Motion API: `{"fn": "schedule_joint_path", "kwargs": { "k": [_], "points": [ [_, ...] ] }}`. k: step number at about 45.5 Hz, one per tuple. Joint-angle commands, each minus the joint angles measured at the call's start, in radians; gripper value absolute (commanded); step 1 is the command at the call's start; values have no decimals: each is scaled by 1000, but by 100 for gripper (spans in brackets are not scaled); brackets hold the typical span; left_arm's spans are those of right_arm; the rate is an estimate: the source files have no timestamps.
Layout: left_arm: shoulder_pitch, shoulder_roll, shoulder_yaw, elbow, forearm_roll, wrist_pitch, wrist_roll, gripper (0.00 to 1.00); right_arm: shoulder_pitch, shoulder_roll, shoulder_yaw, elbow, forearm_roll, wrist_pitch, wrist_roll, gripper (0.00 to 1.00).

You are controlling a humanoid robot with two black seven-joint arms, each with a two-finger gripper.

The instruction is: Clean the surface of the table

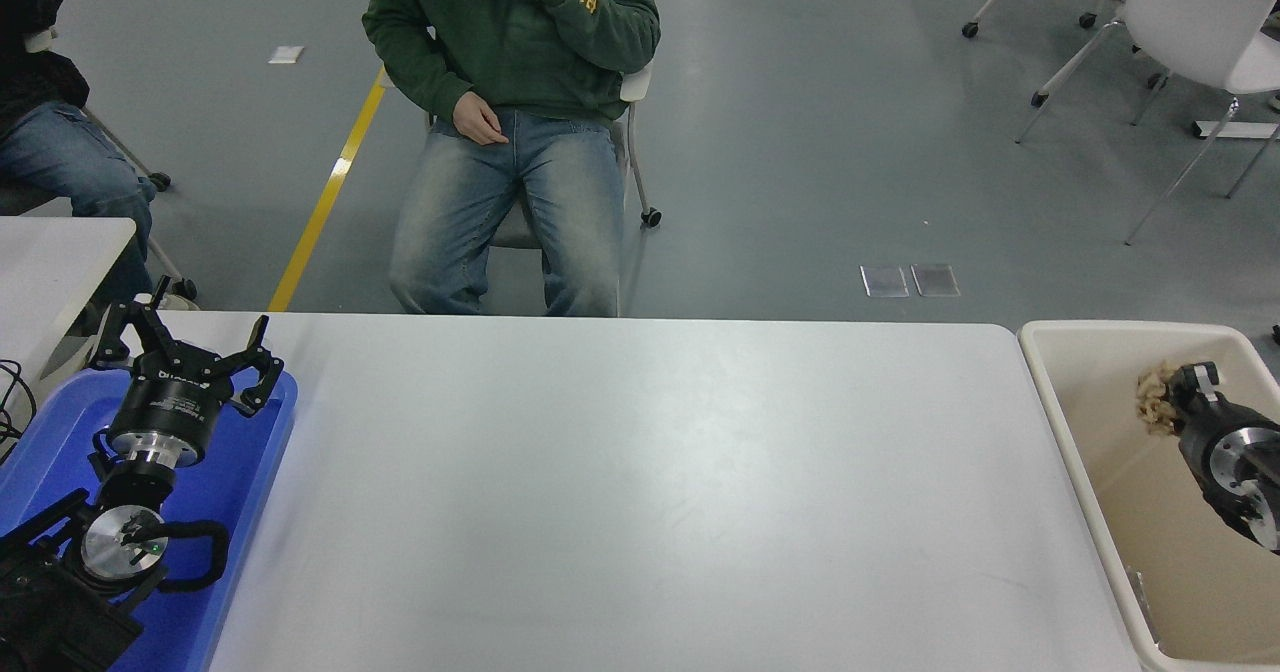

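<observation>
The table surface (640,492) is a wide white-grey top with rounded corners and fills the middle of the head view. My right gripper (1172,399) comes in from the right edge and hangs over a cream bin (1060,337) beside the table's right end. It is shut on a crumpled beige wad (1156,399) held above the bin's inside. My left gripper (190,337) is parked at the lower left over a blue tray (255,452), with its fingers spread open and nothing in them.
A person in a green hoodie and jeans (510,102) sits on a chair at the far side. Another person (50,132) sits at the top left by a smaller white table (50,262). White chairs (1190,32) stand at the top right.
</observation>
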Motion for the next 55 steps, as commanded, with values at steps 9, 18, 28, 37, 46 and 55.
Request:
{"fn": "schedule_joint_path", "kwargs": {
  "k": [9, 18, 28, 37, 46, 55],
  "points": [
    [1, 0, 0, 0, 0, 0, 0, 100, -85, 10, 5, -35, 16, -6, -59, 0],
    [1, 0, 0, 0, 0, 0, 0, 100, -94, 25, 39, -107, 0, -61, -57, 0],
    [1, 0, 0, 0, 0, 0, 0, 100, -94, 28, 28, -110, -14, -97, -53, 0],
    [1, 0, 0, 0, 0, 0, 0, 100, -94, 31, 25, -110, -17, -100, -51, 0],
    [1, 0, 0, 0, 0, 0, 0, 100, -91, 46, 16, -125, -45, -187, -50, 88],
    [1, 0, 0, 0, 0, 0, 0, 100, -80, 54, 22, -124, -46, -209, -51, 100]
  ]
}}
